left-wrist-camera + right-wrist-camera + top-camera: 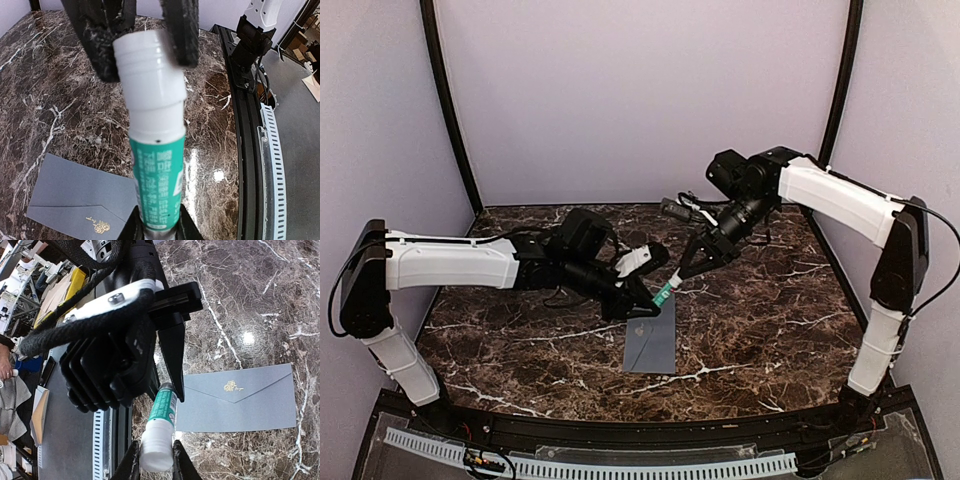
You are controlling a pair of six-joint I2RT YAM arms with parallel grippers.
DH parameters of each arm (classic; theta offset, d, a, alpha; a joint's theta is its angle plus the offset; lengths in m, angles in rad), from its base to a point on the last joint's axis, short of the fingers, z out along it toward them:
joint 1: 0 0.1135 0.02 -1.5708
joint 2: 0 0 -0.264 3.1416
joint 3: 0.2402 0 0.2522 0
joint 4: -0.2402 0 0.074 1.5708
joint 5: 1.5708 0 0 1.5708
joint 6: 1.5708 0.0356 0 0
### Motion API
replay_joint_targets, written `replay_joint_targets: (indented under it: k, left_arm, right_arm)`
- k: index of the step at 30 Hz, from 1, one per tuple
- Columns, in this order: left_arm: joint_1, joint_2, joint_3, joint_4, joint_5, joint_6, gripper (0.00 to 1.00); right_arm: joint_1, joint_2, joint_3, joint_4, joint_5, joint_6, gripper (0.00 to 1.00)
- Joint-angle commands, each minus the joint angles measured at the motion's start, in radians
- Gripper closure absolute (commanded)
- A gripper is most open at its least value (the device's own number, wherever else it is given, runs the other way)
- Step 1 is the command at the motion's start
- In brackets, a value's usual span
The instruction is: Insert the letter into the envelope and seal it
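Note:
The grey-blue envelope [652,342] lies flat on the marble table, flap down, with a small gold emblem [230,386] on it. The letter is out of view. A glue stick [665,292] with a green body [156,180] and a white cap [156,452] hangs in the air above the envelope's far end. My left gripper [157,229] is shut on the base of the green body. My right gripper [155,462] is shut on the white cap, and its black fingers [182,30] show in the left wrist view. The envelope [70,195] lies below and to the left there.
A dark marble tabletop [760,330] is bounded by a black rail [620,430] at the near edge and pale walls behind. The left arm [450,262] reaches in from the left and the right arm [840,200] from the right, meeting over the table's middle.

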Motion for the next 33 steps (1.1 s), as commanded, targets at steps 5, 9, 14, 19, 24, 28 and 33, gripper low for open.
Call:
replay_joint_targets:
  k: [5, 9, 14, 19, 24, 28, 33]
  left_arm:
    - [-0.002, -0.076, 0.005, 0.107, 0.064, -0.069, 0.90]
    - [-0.002, -0.099, -0.017, 0.157, 0.072, -0.082, 0.90]
    - [-0.002, -0.125, -0.040, 0.198, 0.044, -0.085, 0.90]
    - [-0.002, -0.166, -0.092, 0.291, -0.012, -0.084, 0.86]
    - [0.000, -0.158, -0.092, 0.312, -0.035, -0.091, 0.85]
    - [0.001, -0.138, -0.071, 0.285, -0.109, -0.117, 0.85]
    - [0.001, -0.129, -0.075, 0.283, -0.142, -0.135, 0.85]
  right_arm:
    - [0.067, -0.037, -0.028, 0.075, 0.126, 0.036, 0.82]
    - [0.092, -0.017, -0.029, 0.078, 0.110, 0.042, 0.82]
    - [0.098, 0.044, -0.005, 0.051, -0.004, 0.065, 0.83]
    - [0.112, 0.079, -0.019, 0.081, -0.049, 0.105, 0.85]
    - [0.120, 0.086, -0.037, 0.151, 0.064, 0.236, 0.88]
    - [0.122, 0.096, -0.033, 0.172, 0.132, 0.330, 0.88]
    - [0.120, 0.105, -0.005, 0.175, 0.237, 0.350, 0.77]
